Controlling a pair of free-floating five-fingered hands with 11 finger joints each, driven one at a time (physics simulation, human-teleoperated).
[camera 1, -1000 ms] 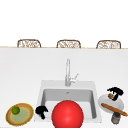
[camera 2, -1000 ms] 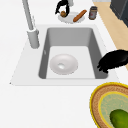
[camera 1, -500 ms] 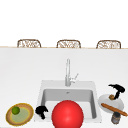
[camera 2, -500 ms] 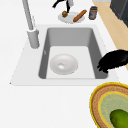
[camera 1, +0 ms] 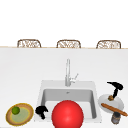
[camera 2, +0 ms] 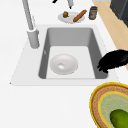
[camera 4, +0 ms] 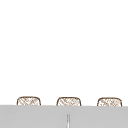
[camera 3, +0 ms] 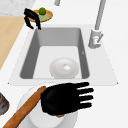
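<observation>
Starting left of the sink (camera 1: 41, 100), a woven plate (camera 1: 25, 117) with a yellow rim carries a green lime (camera 1: 16, 110); no writing shows on it. Just beside the sink's left front corner hangs the left hand (camera 1: 41, 111), fingers curled downward and closed on nothing; the left side view has it over the sink's near rim, next to that woven plate. Inside the sink lies a white bowl (camera 2: 63, 64), mouth up, on the basin floor. In the front view a red ball (camera 1: 67, 114) stands before the sink and hides its front edge. Behind the sink rises the faucet (camera 1: 68, 72), its lever pointing right.

Right of the sink sits a white plate (camera 1: 117, 103) holding a long brown bread stick (camera 1: 115, 109) and a small brown round piece (camera 2: 65, 14). The right hand (camera 1: 115, 89) hovers above that plate; in the right side view its fingers are straight and spread, palm down, holding nothing, with the round piece partly hidden under it. A dark jar (camera 1: 115, 118) stands at the plate's front edge; its label is too blurred to read.

Against the frame a second ago, the right hand has risen and sits a little nearer the sink; the left hand, the plates and the bowl are unmoved
</observation>
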